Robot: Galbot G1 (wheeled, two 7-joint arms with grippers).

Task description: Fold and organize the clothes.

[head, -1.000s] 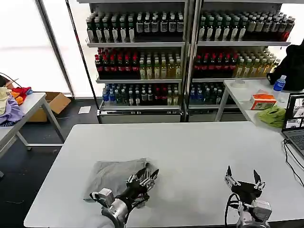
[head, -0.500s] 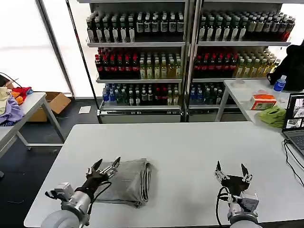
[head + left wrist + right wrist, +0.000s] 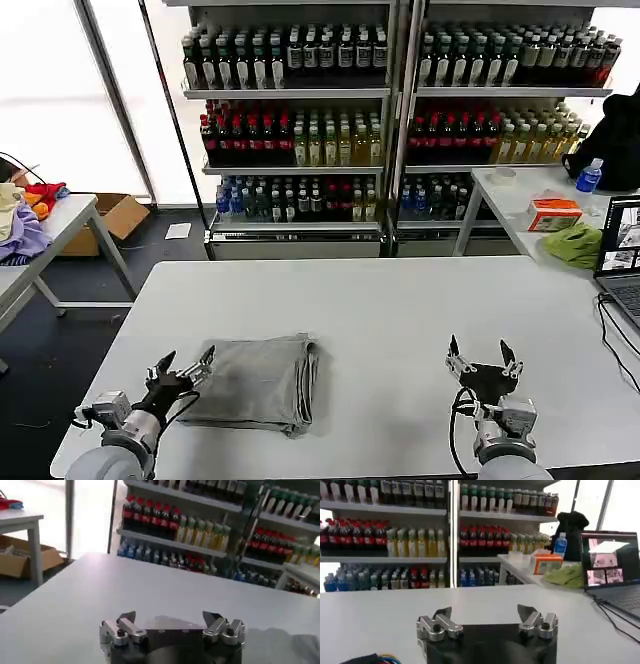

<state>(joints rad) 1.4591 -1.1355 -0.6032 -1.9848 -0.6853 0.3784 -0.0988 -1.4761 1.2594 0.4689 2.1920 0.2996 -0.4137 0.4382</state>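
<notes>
A folded light grey T-shirt (image 3: pixel 262 380) lies on the white table (image 3: pixel 400 300) near its front left. My left gripper (image 3: pixel 182 360) hovers open just left of the shirt's edge, with nothing between its fingers; the left wrist view has it (image 3: pixel 170 617) over bare tabletop. My right gripper (image 3: pixel 477 353) stands open at the front right, well away from the shirt, and is also empty (image 3: pixel 484 612).
Shelves of bottles (image 3: pixel 300 120) stand behind the table. A side table at right holds a lime-green cloth (image 3: pixel 574 243), an orange box (image 3: pixel 553 212) and a laptop (image 3: pixel 622 250). Coloured fabrics (image 3: pixel 22 215) lie on a table at far left, by a cardboard box (image 3: pixel 118 215).
My left gripper has drawn back off the folded shirt to its left side, towards the table's front edge. The right gripper has shifted slightly left and back.
</notes>
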